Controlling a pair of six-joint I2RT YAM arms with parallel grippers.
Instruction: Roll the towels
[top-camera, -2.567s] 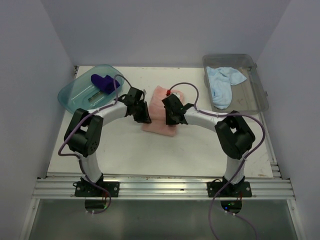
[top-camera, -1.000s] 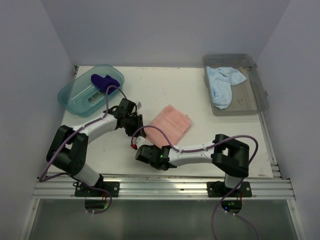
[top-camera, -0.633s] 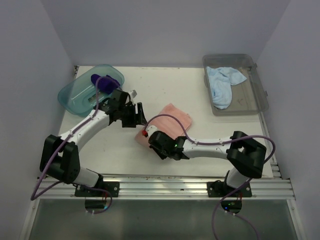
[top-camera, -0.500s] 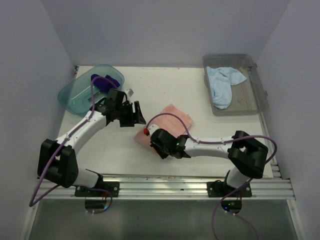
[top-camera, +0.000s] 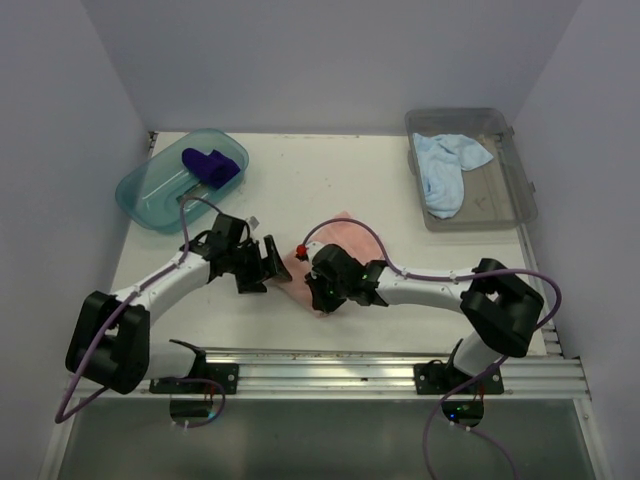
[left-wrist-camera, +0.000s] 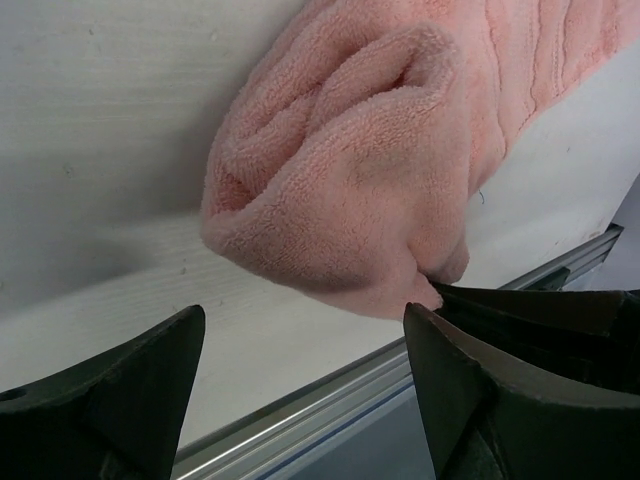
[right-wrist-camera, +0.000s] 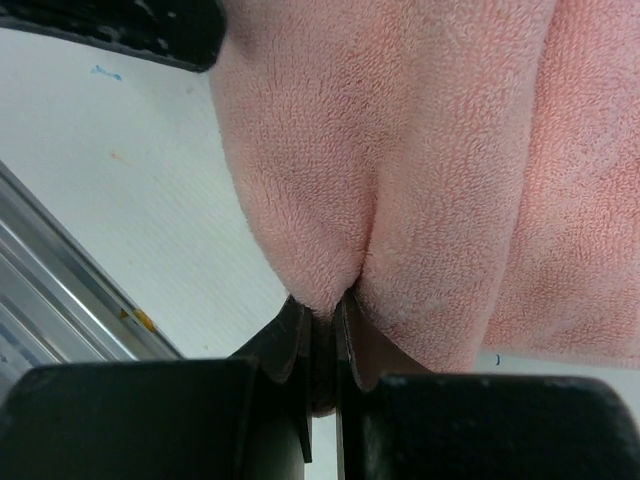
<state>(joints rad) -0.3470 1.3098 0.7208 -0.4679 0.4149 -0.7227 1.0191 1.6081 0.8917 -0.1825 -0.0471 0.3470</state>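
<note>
R hand (right-wrist-camera: 322, 315) now pinching pink towel (left-wrist-camera: 350, 180) edge — L hand (left-wrist-camera: 305, 335) opened, moved beside it.

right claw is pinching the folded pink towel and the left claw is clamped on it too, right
Not quite. The right claw is pinching the pink towel, but the left claw is not clamped on it: it is open, fingers spread wide with the towel's folded end just ahead of them. The left wrist view shows this.

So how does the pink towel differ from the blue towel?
The pink towel lies on the table; the blue towel lies in the grey bin. The right pincer pinches a fold of the pink towel; nothing touches the crumpled blue towel. Neither is fully rolled.
</note>
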